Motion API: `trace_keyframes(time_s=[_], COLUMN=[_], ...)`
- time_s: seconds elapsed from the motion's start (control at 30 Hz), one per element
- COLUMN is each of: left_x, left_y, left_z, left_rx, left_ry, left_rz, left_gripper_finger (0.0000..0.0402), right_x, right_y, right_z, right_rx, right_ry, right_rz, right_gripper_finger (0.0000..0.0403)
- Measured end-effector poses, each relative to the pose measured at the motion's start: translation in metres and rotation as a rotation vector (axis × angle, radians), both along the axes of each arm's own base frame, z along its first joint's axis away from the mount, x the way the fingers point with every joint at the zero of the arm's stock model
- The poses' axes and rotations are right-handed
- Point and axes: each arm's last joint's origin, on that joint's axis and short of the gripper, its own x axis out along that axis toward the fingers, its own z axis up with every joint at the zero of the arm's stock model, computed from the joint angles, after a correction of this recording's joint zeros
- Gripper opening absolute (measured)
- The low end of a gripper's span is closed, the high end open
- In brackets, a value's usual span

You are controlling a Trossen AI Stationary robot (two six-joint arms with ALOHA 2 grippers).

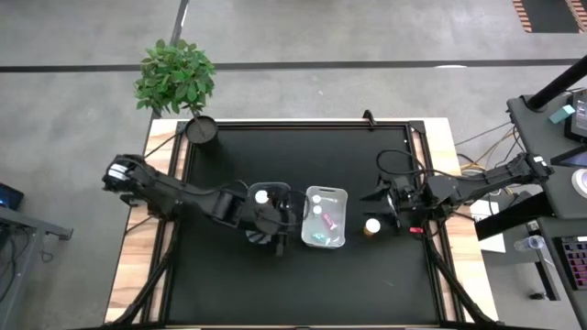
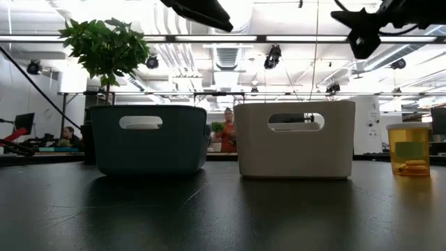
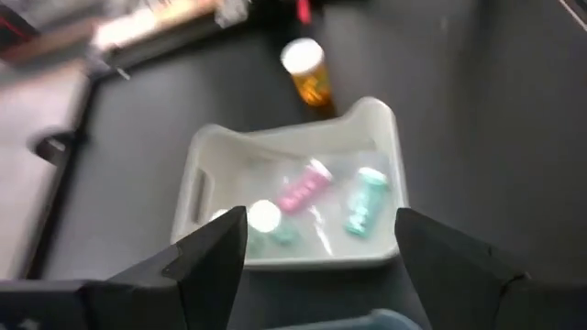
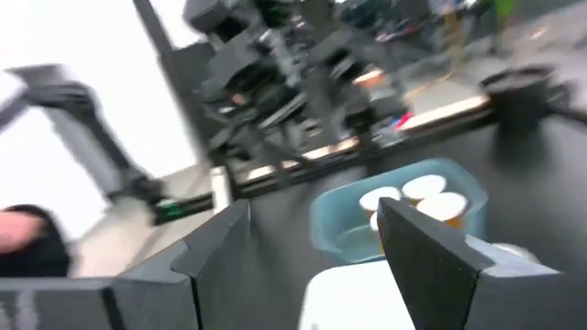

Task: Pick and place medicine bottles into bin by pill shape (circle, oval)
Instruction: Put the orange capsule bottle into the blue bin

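Two bins stand side by side mid-table: a dark blue bin (image 1: 275, 186) (image 2: 150, 143) holding white-capped bottles (image 4: 413, 194), and a white bin (image 1: 341, 194) (image 3: 378, 119) holding a pink bottle (image 3: 304, 188), a teal bottle (image 3: 364, 202) and two more white-capped bottles (image 3: 266, 220), all lying on its floor. An orange medicine bottle (image 1: 371, 225) (image 2: 410, 150) (image 3: 310, 75) stands upright on the mat right of the white bin. My left gripper (image 1: 280, 218) (image 3: 321, 229) hovers open and empty over the blue bin, facing the white one. My right gripper (image 1: 381, 197) (image 4: 312, 220) hangs open and empty, raised beside the orange bottle.
A potted plant in a black pot (image 1: 201, 129) stands at the table's far left corner. The black mat (image 1: 303, 284) lies bare along the near side. People show in the room beyond the table in the low view.
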Motion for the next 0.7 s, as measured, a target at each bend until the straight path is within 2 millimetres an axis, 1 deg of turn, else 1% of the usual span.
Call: trace_keyframes(time_s=[0.1,0.2,0.33,0.43,0.53,0.7], left_x=[-0.008,-0.014,-0.023,-0.029,-0.034,-0.036], left_y=[0.004,0.009,0.014,0.017,0.018,0.019], left_z=[0.004,0.009,0.014,0.015,0.013,0.013], left_rx=[0.065,0.109,0.134,0.132,0.117,0.09], left_ry=[-0.093,-0.183,-0.242,-0.259,-0.259,-0.267], left_rz=[0.009,0.038,0.081,0.094,0.111,0.135], left_gripper_finger=[0.026,0.026,0.026,0.026,0.026,0.026], right_x=[0.0,-0.001,0.001,0.004,0.009,0.019], right_y=[0.002,0.004,0.008,0.01,0.015,0.021], right_z=[0.0,-0.001,-0.004,-0.004,0.003,0.012], right_rx=[0.097,0.211,0.334,0.408,0.407,0.382], right_ry=[0.018,0.047,0.112,0.216,0.351,0.664], right_rz=[0.08,0.122,0.173,0.163,0.144,0.056], right_gripper_finger=[0.0231,0.0231,0.0231,0.0231,0.0231,0.0231])
